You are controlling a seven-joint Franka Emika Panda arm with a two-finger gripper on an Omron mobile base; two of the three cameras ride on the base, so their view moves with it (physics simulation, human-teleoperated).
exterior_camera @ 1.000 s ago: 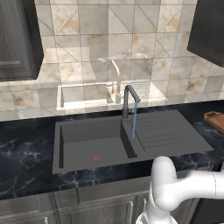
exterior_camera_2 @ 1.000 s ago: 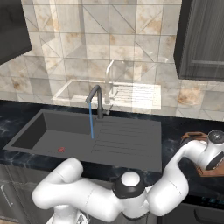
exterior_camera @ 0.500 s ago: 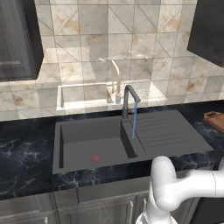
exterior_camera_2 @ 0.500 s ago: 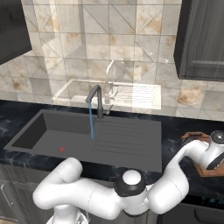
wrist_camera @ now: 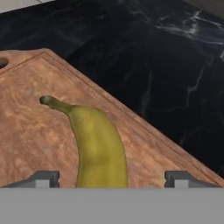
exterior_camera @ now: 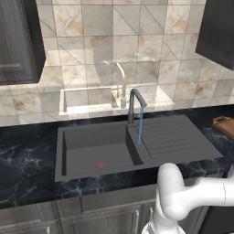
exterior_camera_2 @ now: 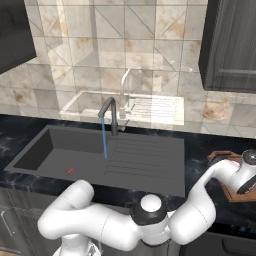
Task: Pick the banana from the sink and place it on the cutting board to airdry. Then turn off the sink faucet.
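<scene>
Lying flat on the cutting board (wrist_camera: pixel 39 144), the banana (wrist_camera: pixel 98 148) runs lengthwise between the 2 finger tips (wrist_camera: pixel 43 178), stem end pointing away toward the board's far side. Standing wide apart, those tips sit 1 on either side of the fruit with clear board showing between each tip and the yellow skin, so nothing clamped. Resting on the wood, not on the counter (wrist_camera: pixel 153 57), with the board's darker rim running diagonally just beyond the fruit's right side. Beyond that rim, black marbled stone with pale veins.

Seen from the right base view, reaching far out to the right edge of the counter, with the hand (exterior_camera_2: pixel 247 172) low over the brown board's corner (exterior_camera_2: pixel 220 160). From the left base view, just a corner of that board (exterior_camera: pixel 225 125) at the right edge of the counter.

Further left along the counter, set into the stone, the sink (exterior_camera: pixel 91 146): dark grey basin with a small red drain ring (exterior_camera: pixel 99 165) on its floor and a ribbed drainboard (exterior_camera: pixel 176 137) on the right. At the basin's back edge, the sink faucet (exterior_camera: pixel 134 105), upright stem with angled spout, with a thin blue stream (exterior_camera: pixel 140 125) falling beside the divider. Behind, pale marbled wall tiles (exterior_camera: pixel 114 50) and dark cabinets (exterior_camera: pixel 18 41) at both upper corners.
</scene>
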